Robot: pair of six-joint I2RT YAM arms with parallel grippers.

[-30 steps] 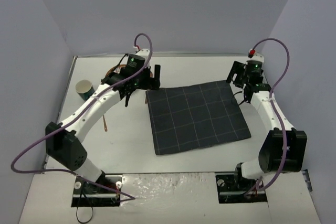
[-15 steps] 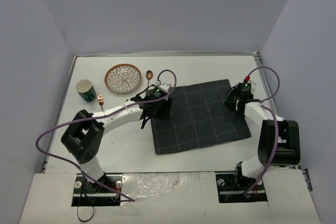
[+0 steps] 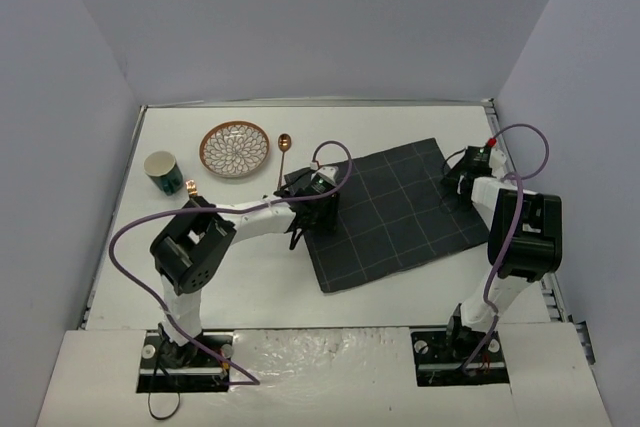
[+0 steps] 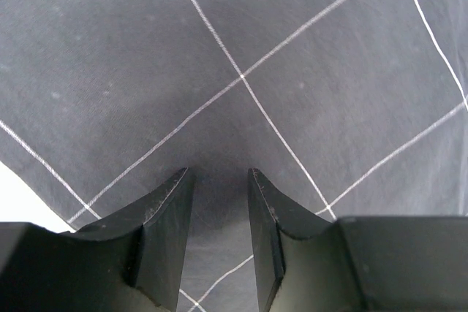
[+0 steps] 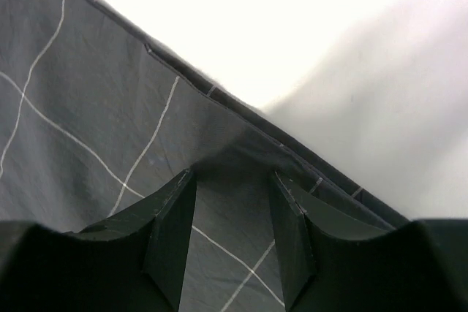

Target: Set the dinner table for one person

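The dinner table [image 3: 250, 272] is the white tabletop. A dark grey cloth [image 3: 395, 212] with thin grid lines lies on it right of centre, turned at an angle. My left gripper [image 3: 318, 209] stands on the cloth's left edge. In the left wrist view its jaws [image 4: 217, 173] are a little apart, tips down on the cloth [image 4: 292, 71]. My right gripper [image 3: 460, 177] stands on the cloth's right edge. In the right wrist view its jaws [image 5: 234, 174] are apart, tips on the cloth [image 5: 88, 107] just inside its hem, with white table [image 5: 292, 34] beyond.
A patterned plate [image 3: 234, 149] with a brown rim lies at the back left. A copper spoon [image 3: 284, 150] lies right of it. A green cup [image 3: 162, 171] stands near the left wall, with a small copper utensil [image 3: 192, 188] beside it. Grey walls enclose the table.
The left arm came down on the cloth's left edge. The right gripper settled on its right edge. The cloth has slid right and turned counter-clockwise.
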